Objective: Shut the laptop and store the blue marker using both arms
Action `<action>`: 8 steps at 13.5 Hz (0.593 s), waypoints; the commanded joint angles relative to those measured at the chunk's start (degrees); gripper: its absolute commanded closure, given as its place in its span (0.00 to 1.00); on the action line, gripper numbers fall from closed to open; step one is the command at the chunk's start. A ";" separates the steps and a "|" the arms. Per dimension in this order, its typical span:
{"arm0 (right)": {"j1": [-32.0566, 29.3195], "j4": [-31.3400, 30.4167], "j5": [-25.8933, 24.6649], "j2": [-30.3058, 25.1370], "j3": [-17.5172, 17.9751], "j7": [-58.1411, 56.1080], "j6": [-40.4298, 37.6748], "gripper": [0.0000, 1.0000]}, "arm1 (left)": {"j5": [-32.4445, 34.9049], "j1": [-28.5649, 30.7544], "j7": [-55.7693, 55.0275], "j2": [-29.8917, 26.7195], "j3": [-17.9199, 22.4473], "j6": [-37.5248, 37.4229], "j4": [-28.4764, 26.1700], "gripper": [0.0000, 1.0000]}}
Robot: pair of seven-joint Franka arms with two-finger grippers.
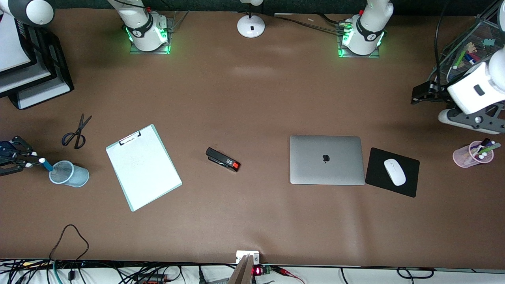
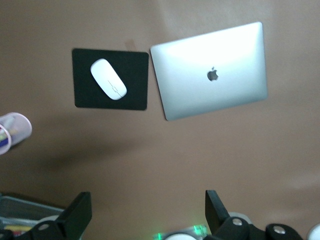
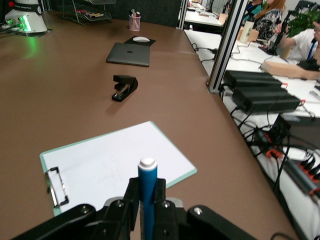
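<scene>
The silver-grey laptop (image 1: 326,159) lies closed on the table, lid down with the apple logo up; it also shows in the left wrist view (image 2: 212,70) and the right wrist view (image 3: 129,54). My right gripper (image 1: 33,159) is shut on the blue marker (image 1: 46,164) at the right arm's end of the table, the marker's end over the rim of a light-blue mesh cup (image 1: 71,174). In the right wrist view the marker (image 3: 147,192) stands between the fingers. My left gripper (image 1: 418,94) is open and empty in the air at the left arm's end of the table, its fingers (image 2: 76,216) wide apart.
A black mouse pad (image 1: 408,183) with a white mouse (image 1: 395,172) lies beside the laptop. A stapler (image 1: 223,159), a clipboard (image 1: 143,166) and scissors (image 1: 77,132) lie mid-table. A pink cup of markers (image 1: 472,154), a wire organizer (image 1: 469,47) and paper trays (image 1: 35,63) stand at the table's ends.
</scene>
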 commanded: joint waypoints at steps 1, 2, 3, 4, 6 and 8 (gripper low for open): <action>-0.95 1.86 -1.25 0.85 0.41 -0.12 -1.08 1.00 | -1.18 -9.29 2.28 -8.74 11.24 6.66 -11.90 0.00; -0.95 1.86 -1.34 0.93 0.41 -0.12 -0.99 1.00 | -1.18 -10.36 2.28 -9.01 12.66 8.06 -12.69 0.00; -0.86 1.86 -1.34 1.37 0.50 -0.03 -0.91 1.00 | -1.18 -10.63 1.41 -9.36 12.76 10.51 -13.92 0.00; -0.77 1.86 -1.34 1.72 0.50 -0.03 -0.64 1.00 | -1.10 -10.90 1.14 -9.80 12.85 14.01 -15.93 0.00; -0.60 1.86 -1.34 2.51 0.50 -0.03 -0.20 1.00 | -1.01 -10.81 0.96 -11.46 13.90 18.60 -19.19 0.00; -0.42 1.86 -1.34 3.04 0.67 -0.12 -0.12 1.00 | -0.75 -10.90 1.23 -12.96 14.96 18.71 -21.22 0.00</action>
